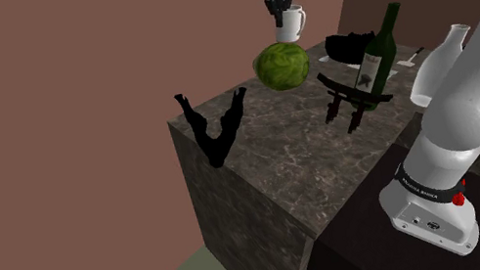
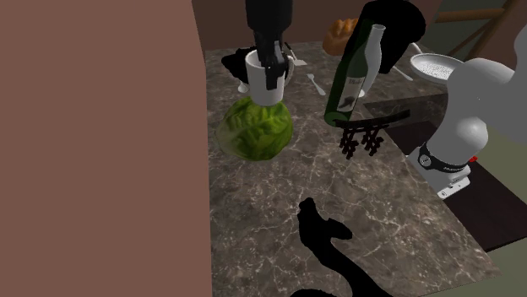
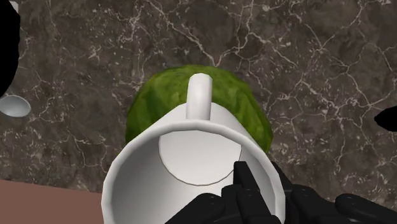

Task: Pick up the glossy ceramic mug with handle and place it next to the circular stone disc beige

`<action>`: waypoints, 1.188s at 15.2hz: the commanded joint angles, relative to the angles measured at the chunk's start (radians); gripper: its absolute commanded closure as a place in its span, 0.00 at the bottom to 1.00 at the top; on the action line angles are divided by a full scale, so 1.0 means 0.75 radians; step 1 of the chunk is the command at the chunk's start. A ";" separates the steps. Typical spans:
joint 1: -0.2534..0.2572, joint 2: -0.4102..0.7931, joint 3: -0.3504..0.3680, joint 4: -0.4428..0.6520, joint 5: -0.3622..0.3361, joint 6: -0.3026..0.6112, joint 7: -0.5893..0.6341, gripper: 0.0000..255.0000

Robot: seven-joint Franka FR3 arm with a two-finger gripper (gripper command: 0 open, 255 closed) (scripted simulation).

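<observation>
White, glossy mug [image 3: 191, 153] with one looped handle, rim clamped in the black pincer [image 3: 257, 191].

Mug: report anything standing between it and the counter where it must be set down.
The green cabbage sits directly under the white mug clasped by the gripper, so a straight descent would likely hit it.

Shoulder camera: beside my stand [image 1: 429, 218], facing across the marbled counter [image 1: 282, 162] toward my fingers [image 1: 279, 4], distant. Second camera: nearer, high, looking steeply down on them. Wrist camera: directly behind them. All share the white mug [image 1: 290, 24] and the cabbage [image 1: 282, 66] beneath.
</observation>
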 commanded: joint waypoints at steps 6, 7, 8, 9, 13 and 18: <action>-0.095 -0.135 -0.107 -0.146 -0.025 0.027 -0.196 1.00; -0.109 -0.148 -0.123 -0.160 -0.030 0.031 -0.226 1.00; -0.123 -0.160 -0.141 -0.173 -0.035 0.035 -0.255 1.00; -0.137 -0.170 -0.158 -0.185 -0.040 0.039 -0.285 1.00; -0.193 -0.199 -0.230 -0.215 -0.060 0.053 -0.406 1.00; -0.262 -0.205 -0.325 -0.219 -0.079 0.069 -0.564 1.00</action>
